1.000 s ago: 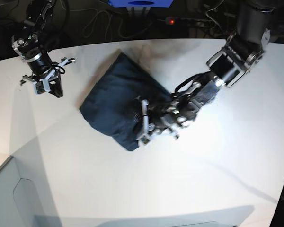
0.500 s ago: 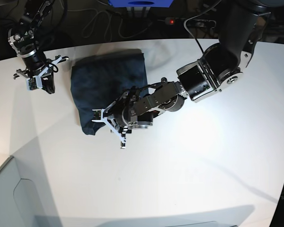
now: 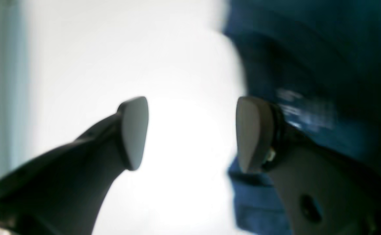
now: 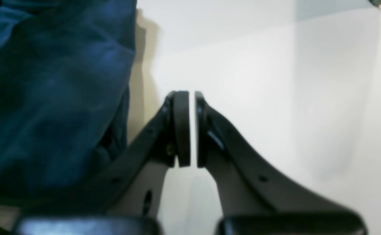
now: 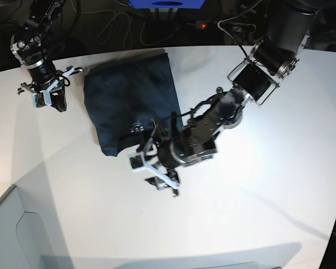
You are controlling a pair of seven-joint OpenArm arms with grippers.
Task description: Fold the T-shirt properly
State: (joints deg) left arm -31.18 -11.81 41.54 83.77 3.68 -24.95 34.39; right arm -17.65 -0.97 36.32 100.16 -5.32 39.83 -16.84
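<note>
Left hand agape — right hand closed

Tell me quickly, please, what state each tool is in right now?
Left tool: open, holding nothing, beside the T-shirt.
Right tool: shut, empty.

Folded T-shirt on table; left tool seemingly open beside its edge.

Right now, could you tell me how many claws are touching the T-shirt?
0. The left claw hangs open beside the T-shirt; the right claw is shut, apart from it.
</note>
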